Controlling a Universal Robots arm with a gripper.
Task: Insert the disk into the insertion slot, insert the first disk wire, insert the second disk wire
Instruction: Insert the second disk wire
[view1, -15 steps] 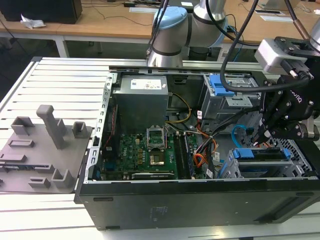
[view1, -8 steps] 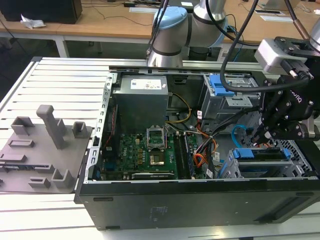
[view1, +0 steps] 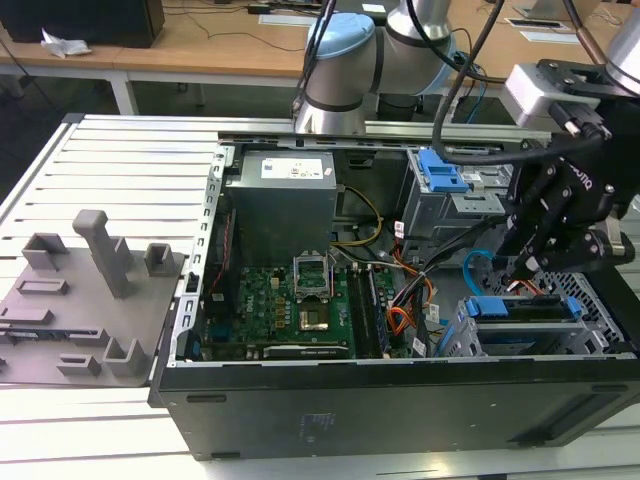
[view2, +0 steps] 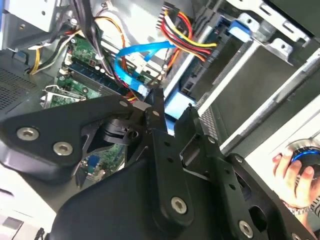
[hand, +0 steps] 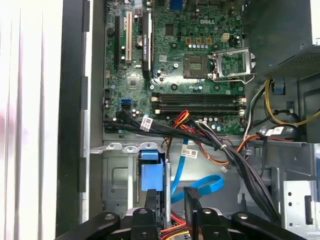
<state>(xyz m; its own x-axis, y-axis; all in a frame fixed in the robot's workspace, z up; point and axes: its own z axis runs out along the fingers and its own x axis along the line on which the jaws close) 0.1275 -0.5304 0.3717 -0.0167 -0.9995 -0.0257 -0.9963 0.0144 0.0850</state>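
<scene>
So, the gripper (view1: 521, 268) hung right over the low drive cage, i.e. the insertion slot (view1: 597, 296), at the exterior view's right end of the open PC case (view1: 400, 410). The disk (view1: 525, 307) already sat inside that slot, with its blue carrier showing along the top edge. In both wrist views the fingers (view2: 155, 107) stood a narrow way apart, and I couldn't see anything clamped between them. The blue data cable (hand: 210, 183) made a loop next to the gripper, and its loose end lay just beside one fingertip. Red, yellow and orange power wires (view2: 182, 30) ran close by, with the motherboard (hand: 200, 45) beyond them. The taller cage (view1: 470, 205) with its blue bracket (view1: 440, 170) stood further back.
</scene>
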